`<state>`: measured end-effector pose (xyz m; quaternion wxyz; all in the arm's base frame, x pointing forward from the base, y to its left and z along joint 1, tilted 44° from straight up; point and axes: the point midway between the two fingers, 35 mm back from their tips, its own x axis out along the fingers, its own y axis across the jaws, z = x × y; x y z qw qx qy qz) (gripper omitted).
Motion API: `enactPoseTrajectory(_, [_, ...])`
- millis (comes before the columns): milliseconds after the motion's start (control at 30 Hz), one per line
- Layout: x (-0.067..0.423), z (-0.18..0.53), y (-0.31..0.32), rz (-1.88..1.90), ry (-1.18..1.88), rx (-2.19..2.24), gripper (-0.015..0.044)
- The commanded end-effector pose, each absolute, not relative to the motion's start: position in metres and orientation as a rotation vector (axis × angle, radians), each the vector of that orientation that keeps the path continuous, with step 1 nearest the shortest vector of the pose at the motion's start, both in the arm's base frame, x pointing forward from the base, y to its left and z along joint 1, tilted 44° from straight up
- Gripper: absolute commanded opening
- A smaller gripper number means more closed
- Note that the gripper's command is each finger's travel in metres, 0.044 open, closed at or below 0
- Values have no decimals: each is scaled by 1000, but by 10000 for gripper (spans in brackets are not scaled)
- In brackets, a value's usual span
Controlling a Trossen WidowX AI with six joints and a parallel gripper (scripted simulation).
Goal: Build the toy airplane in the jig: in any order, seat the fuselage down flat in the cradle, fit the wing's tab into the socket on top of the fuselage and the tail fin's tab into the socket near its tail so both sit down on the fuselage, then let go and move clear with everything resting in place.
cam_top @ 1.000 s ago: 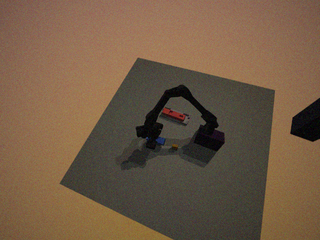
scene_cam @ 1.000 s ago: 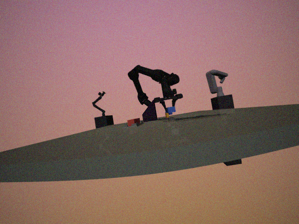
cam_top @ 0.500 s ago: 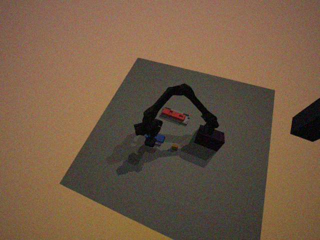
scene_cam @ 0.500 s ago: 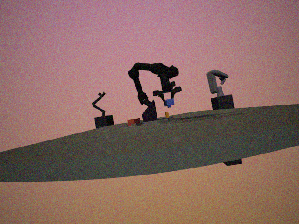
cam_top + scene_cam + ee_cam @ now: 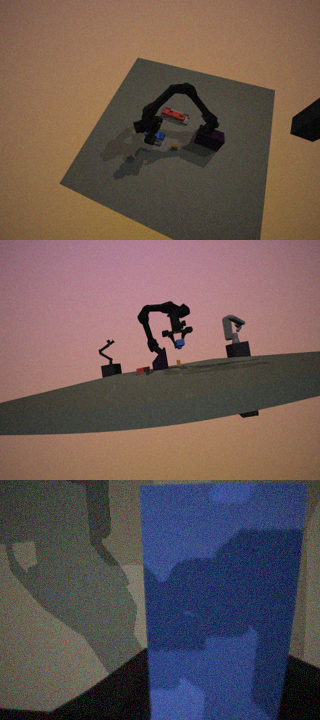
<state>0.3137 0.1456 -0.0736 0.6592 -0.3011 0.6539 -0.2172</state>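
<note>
Arm (image 5: 148, 325) arched up from its purple base (image 5: 209, 139), wrist pointing down over the grey table (image 5: 186, 196). Gripper (image 5: 179, 341) about half closed on the blue wing (image 5: 179, 343), held well above the table surface. Red fuselage (image 5: 172, 113) lying in the jig cradle (image 5: 186, 120). Yellow tail fin (image 5: 174, 146) standing on the table near the base.

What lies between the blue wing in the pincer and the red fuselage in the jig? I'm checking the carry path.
Nothing solid: in the top view, only shadowed mat separates the lifted blue wing from the red fuselage.
</note>
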Motion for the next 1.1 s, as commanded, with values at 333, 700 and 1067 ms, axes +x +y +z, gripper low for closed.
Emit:
enactPoseTrajectory(333, [328, -47, 117, -311, 1553, -844, 0])
enactPoseTrajectory(700, [337, -26, 88, -145, 1601, -996, 0])
enactPoseTrajectory(1067, [341, -6, 57, 23, 1636, -1150, 0])
